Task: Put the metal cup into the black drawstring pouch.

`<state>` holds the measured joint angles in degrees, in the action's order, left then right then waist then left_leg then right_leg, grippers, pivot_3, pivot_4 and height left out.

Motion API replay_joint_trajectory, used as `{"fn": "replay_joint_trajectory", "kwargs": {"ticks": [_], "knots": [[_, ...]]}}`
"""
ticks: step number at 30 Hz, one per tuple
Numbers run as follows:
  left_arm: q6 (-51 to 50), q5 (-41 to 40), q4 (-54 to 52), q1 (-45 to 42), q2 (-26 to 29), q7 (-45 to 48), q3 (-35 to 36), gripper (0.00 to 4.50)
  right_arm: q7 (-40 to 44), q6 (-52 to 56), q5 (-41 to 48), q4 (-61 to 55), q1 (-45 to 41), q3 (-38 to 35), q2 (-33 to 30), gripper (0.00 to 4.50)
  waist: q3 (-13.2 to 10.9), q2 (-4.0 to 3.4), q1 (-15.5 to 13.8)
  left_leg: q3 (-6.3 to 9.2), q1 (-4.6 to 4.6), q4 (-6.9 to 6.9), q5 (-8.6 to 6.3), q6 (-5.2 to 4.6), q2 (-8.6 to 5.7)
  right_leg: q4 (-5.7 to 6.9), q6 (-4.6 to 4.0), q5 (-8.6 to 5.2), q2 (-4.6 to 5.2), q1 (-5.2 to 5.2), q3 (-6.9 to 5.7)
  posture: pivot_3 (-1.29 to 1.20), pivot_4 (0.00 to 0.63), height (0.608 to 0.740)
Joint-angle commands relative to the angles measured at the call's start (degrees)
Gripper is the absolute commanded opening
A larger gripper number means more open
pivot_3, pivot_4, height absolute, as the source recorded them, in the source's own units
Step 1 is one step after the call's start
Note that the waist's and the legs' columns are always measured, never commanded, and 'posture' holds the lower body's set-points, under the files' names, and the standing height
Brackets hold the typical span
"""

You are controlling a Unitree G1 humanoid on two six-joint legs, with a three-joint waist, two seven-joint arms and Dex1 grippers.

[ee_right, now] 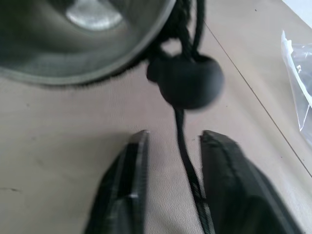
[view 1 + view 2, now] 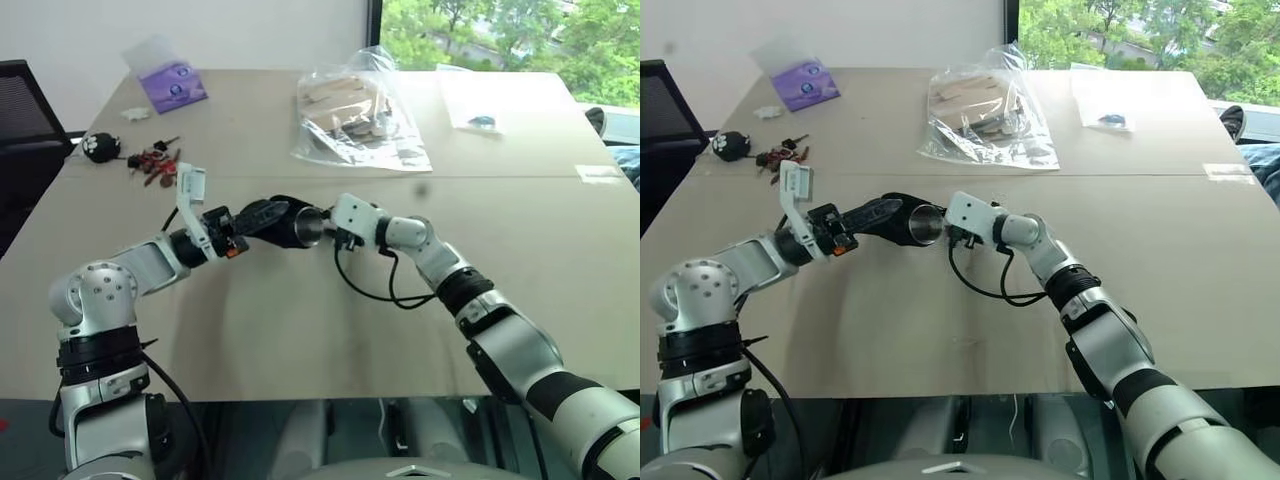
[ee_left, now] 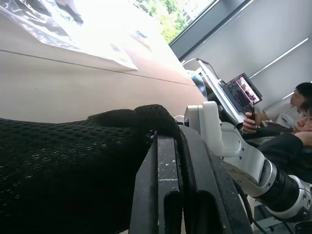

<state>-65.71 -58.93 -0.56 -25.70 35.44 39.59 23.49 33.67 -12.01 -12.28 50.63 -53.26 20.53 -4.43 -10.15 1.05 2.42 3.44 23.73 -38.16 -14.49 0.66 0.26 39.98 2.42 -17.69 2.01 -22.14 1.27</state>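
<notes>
Looking nearly done: metal cup [image 2: 927, 224] sits inside black drawstring pouch [image 2: 890, 217], left gripper [image 3: 183, 161] pinching cloth; right gripper [image 1: 170, 146] jaws spread around drawstring cord [image 1: 187, 165], cinching left.

The broad beige table [image 2: 300, 330] is viewed from above and behind both arms by the paired head cameras. The black mesh drawstring pouch [image 3: 68, 170] is seen at close range by the left wrist camera, the shiny metal cup [image 1: 83, 39] by the right.
</notes>
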Motion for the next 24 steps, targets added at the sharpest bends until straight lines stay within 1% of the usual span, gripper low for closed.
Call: {"fn": "replay_joint_trajectory", "kwargs": {"ticks": [1, 7, 9, 12, 13, 14, 15, 16, 17, 18, 19, 21, 22, 24], "knots": [[0.71, -1.86, -1.91, 0.64, 1.00, 0.33, 2.49, 0.00, -1.57, 0.30, 1.22, -3.20, 0.96, -3.07, -1.85, 0.08, 0.00, 0.00, -0.06, 0.01, 0.02, 0.00, 0.00, 0.00, 0.00, -0.01, 0.00, 0.00, 0.00, 0.00, -0.01, 0.00, 0.150, 0.740], [0.97, -3.54, -1.84, 2.17, 0.60, 0.30, 4.07, 0.00, -3.57, 3.25, 2.85, -11.36, 4.07, -6.06, -2.46, 0.08, 0.00, 0.00, 0.39, -0.01, 0.02, 0.05, 0.00, 0.00, 0.04, -0.02, 0.00, 0.00, 0.05, -0.02, 0.03, 0.00, 0.150, 0.740], [2.20, -3.22, -1.67, 2.37, 0.10, -0.43, 4.22, 0.00, -4.38, 4.95, 2.86, -15.85, 4.15, -7.10, -3.68, 0.08, -0.01, -0.01, 0.43, -0.02, 0.01, 0.05, 0.00, 0.00, 0.04, -0.01, 0.00, 0.00, 0.05, -0.02, 0.04, 0.00, 0.150, 0.740], [6.31, -0.28, -1.69, 2.85, -0.45, -1.56, 3.79, 0.00, -3.95, 6.69, 1.02, -22.07, 2.93, -7.31, -7.16, 0.08, -0.01, -0.01, 0.04, -0.02, 0.04, 0.03, 0.00, 0.00, 0.02, -0.02, 0.00, 0.00, 0.05, -0.03, 0.03, 0.00, 0.150, 0.740], [6.69, -0.71, -1.69, 2.94, -0.77, -1.43, 3.91, 0.44, -3.62, 7.75, 1.17, -24.27, 2.37, -7.75, -8.13, 0.00, -0.01, -0.01, 0.00, -0.02, 0.04, 0.03, 0.00, 0.00, 0.02, -0.02, 0.00, 0.00, 0.06, -0.04, 0.03, 0.00, 0.150, 0.740], [7.12, -1.38, -2.11, 2.95, -1.28, -1.40, 4.10, 0.55, -2.62, 9.34, 0.99, -27.85, 0.69, -8.24, -9.89, 0.00, -0.02, -0.03, -0.05, -0.02, 0.04, 0.03, 0.00, 0.00, 0.01, -0.03, 0.00, 0.00, 0.06, -0.04, 0.03, 0.00, 0.150, 0.740], [7.95, -1.38, -2.29, 2.82, -1.88, -1.94, 4.10, 0.77, -1.40, 11.15, 0.99, -31.44, -0.86, -8.56, -11.38, 0.00, -0.06, -0.10, -0.18, -0.01, 0.06, 0.04, 0.00, 0.00, 0.02, -0.02, 0.00, 0.00, 0.06, -0.04, 0.03, 0.00, 0.150, 0.740], [8.75, -1.23, -1.92, 2.37, -2.58, -2.89, 4.23, 1.33, -0.12, 13.09, 1.40, -34.94, -2.60, -8.90, -12.46, 0.00, -0.07, -0.11, -0.19, -0.01, 0.10, 0.03, 0.00, 0.00, 0.01, -0.02, 0.00, 0.00, 0.09, -0.08, 0.03, 0.00, 0.150, 0.740], [9.64, -0.64, -1.56, 2.12, -2.81, -2.90, 3.90, 1.61, 0.66, 14.94, 1.68, -37.81, -4.15, -9.09, -13.20, 0.00, -0.09, -0.12, -0.17, -0.01, 0.11, 0.03, 0.00, 0.00, 0.00, -0.02, 0.00, 0.00, 0.11, -0.09, 0.03, 0.00, 0.150, 0.740], [10.19, -0.29, -1.26, 1.99, -2.88, -2.84, 3.64, 2.13, 1.03, 16.37, 1.97, -39.59, -4.93, -9.14, -13.53, 0.00, -0.09, -0.12, -0.16, -0.01, 0.11, 0.03, 0.00, -0.01, 0.01, -0.02, 0.00, 0.00, 0.12, -0.09, 0.03, 0.00, 0.150, 0.740], [13.05, 2.22, -1.44, 1.82, -2.80, -2.21, 2.35, 2.49, 1.81, 17.22, 1.77, -41.41, -6.27, -8.88, -14.20, 0.00, -0.08, -0.11, 0.01, -0.01, 0.11, 0.05, -0.01, 0.00, 0.01, -0.03, 0.00, 0.00, 0.13, -0.10, 0.03, 0.00, 0.150, 0.740], [18.78, 6.95, -2.35, 0.38, -3.30, -1.68, -0.47, 2.49, 3.06, 18.69, 1.19, -44.09, -8.33, -8.44, -15.26, 0.00, -0.07, -0.10, 0.06, -0.02, 0.05, 0.14, -0.01, 0.00, 0.05, -0.05, 0.00, 0.00, 0.11, -0.10, 0.04, 0.00, 0.150, 0.740], [21.69, 9.66, -3.77, -0.77, -3.33, -0.80, -3.02, 2.49, 4.02, 18.74, 0.41, -45.02, -8.95, -7.73, -16.20, 0.00, -0.07, -0.10, -0.06, -0.02, 0.04, 0.16, -0.01, 0.00, 0.05, -0.04, 0.00, 0.00, 0.11, -0.09, 0.02, 0.00, 0.150, 0.740], [24.94, 12.64, -6.21, -4.55, -4.67, -0.80, -7.24, 2.49, 5.23, 19.07, -0.44, -46.54, -9.20, -6.80, -17.32, 0.00, -0.07, -0.09, -0.43, -0.02, 0.07, 0.14, 0.00, 0.00, 0.03, -0.06, 0.00, 0.00, 0.10, -0.09, 0.00, 0.00, 0.150, 0.740]]}}
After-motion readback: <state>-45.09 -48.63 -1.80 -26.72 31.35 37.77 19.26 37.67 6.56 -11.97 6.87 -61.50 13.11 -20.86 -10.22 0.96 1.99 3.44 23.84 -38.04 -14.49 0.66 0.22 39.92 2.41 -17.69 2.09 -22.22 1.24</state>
